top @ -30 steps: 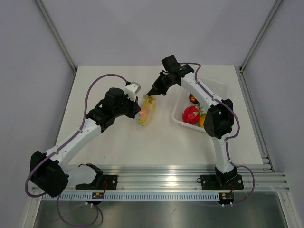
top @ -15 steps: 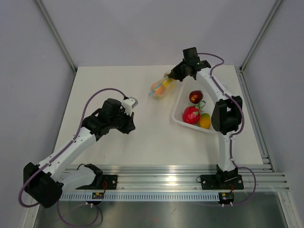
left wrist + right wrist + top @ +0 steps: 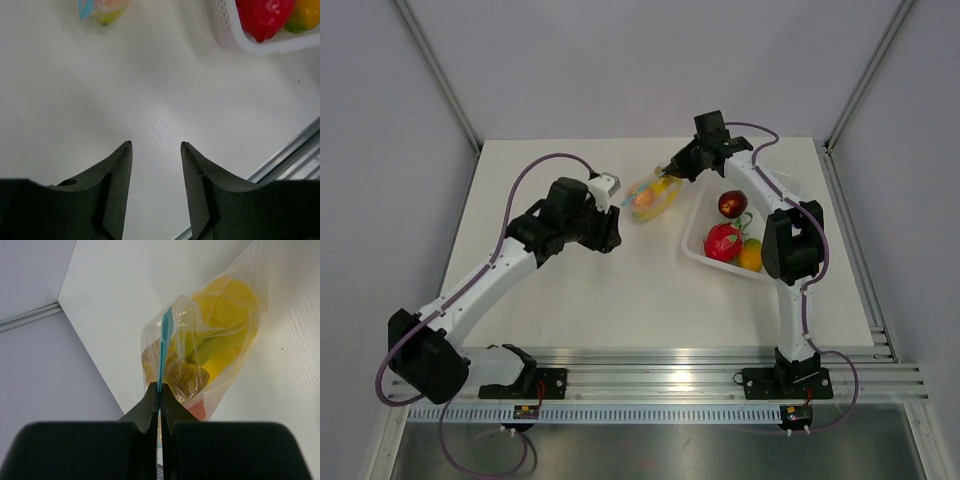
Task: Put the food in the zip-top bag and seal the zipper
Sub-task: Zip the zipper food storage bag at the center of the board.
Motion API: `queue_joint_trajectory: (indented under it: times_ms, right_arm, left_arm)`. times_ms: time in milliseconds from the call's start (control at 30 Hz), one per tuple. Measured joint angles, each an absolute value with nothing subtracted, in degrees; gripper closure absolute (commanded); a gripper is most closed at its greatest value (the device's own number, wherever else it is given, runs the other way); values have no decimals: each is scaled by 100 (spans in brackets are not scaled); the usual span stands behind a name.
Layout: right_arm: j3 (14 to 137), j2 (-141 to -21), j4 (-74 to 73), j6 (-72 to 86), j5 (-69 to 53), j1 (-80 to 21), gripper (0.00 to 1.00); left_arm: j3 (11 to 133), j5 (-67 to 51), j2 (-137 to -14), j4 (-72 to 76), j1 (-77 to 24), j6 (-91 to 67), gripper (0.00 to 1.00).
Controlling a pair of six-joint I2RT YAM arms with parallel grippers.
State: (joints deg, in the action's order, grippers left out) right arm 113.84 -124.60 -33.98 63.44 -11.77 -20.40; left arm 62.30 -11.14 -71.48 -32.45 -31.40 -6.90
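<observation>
The zip-top bag (image 3: 650, 197) is clear and crinkly, and it holds the food: a yellow lemon (image 3: 227, 300), a banana bunch (image 3: 220, 347) and an orange-pink peach (image 3: 200, 410). My right gripper (image 3: 160, 390) is shut on the light-blue zipper (image 3: 164, 347) at one end of the bag's mouth. In the top view the right gripper (image 3: 671, 172) holds the bag at the back of the table, left of the tray. My left gripper (image 3: 155, 144) is open with nothing between its fingers. It hovers over bare table, and in the top view this left gripper (image 3: 608, 238) sits just left of and nearer than the bag (image 3: 102, 10).
A white perforated tray (image 3: 691, 230) stands to the right of the bag with a dark red fruit (image 3: 731, 204), a bright red fruit (image 3: 722, 242) and an orange one (image 3: 751, 255) in it. Its near corner (image 3: 225, 30) shows in the left wrist view. An aluminium rail (image 3: 650, 360) runs along the table's near edge.
The left gripper has opened and swung back up toward the bag. The right gripper has shifted the bag slightly left and nearer, still pinching the zipper.
</observation>
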Motion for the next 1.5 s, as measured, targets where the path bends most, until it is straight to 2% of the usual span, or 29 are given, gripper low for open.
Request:
queue_joint_trajectory:
  times_ms: [200, 367, 800, 1100, 1500]
  right_arm:
    - [11207, -12414, -3295, 6355, -1306, -2040, 100]
    - [11157, -12392, -3267, 6353, -1350, -2040, 100]
    - [11146, -12370, -3262, 6344, -1590, -2040, 100]
    - [11153, -12372, -3273, 6346, -1616, -2040, 100]
    - [11214, -12379, -3280, 6346, -1623, -2040, 100]
  left_arm:
    - [7234, -854, -7966, -2919, -3140, -152, 36]
    - [7690, -698, -8593, -2738, -3140, 268, 36]
    - [9227, -635, -10245, -3122, -3070, 775, 49]
    - [9264, -639, -10422, -3293, -3068, 906, 52]
    - [9459, -611, -10818, -3339, -3068, 947, 65]
